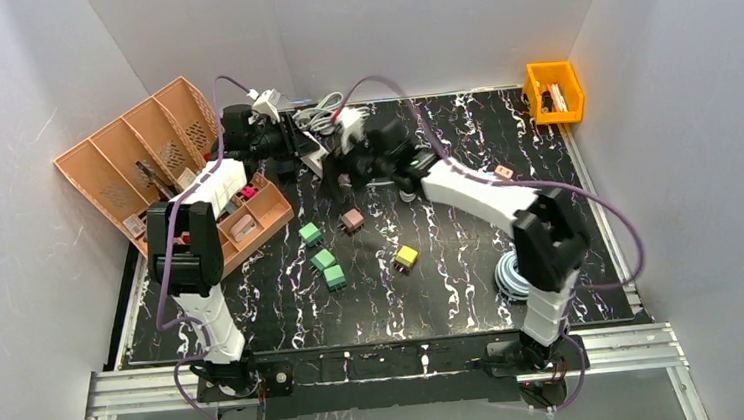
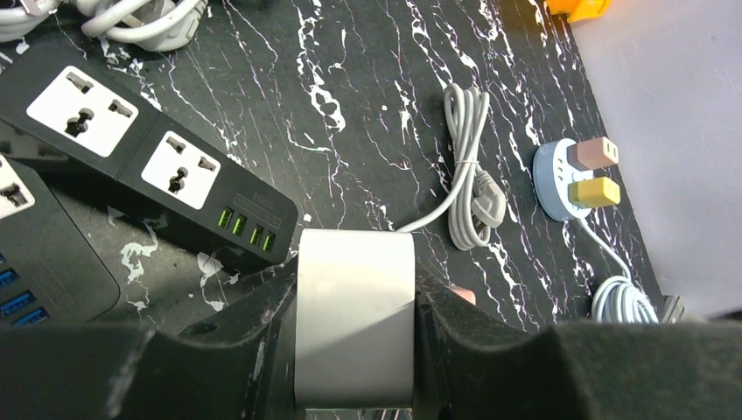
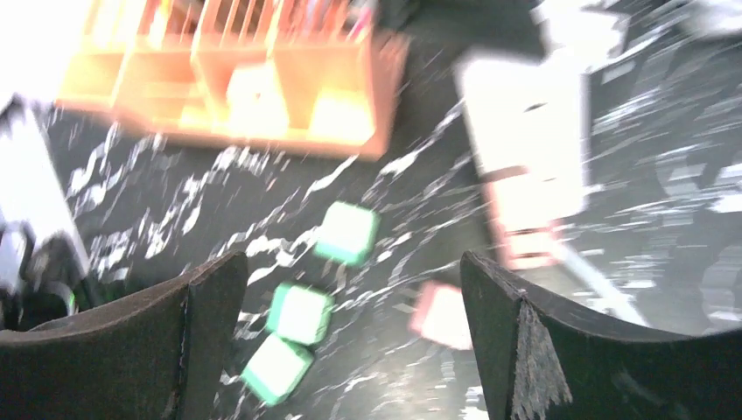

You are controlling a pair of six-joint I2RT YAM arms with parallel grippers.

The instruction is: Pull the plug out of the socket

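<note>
White power strip clamped in left gripper (image 2: 354, 293), apart from black power strip (image 2: 175, 179) lying ahead-left; visible sockets empty. Right gripper (image 3: 346, 273) spread, holding nothing.

Lab test cell from what I see: plain white panel walls (image 1: 18, 97) boxing in a black marbled tabletop (image 1: 455, 294), aluminium extrusion rail (image 1: 390, 367) along the near edge, orange-yellow parts bin (image 1: 553, 91), divided orange sorting rack (image 1: 84, 167).

The left arm (image 1: 193, 246) and right arm (image 1: 482, 191) stretch toward the upper middle of the overhead view. The left hand (image 2: 354, 346) pinches a white power strip; the right hand (image 3: 350, 341) has its fingers wide apart.
</note>
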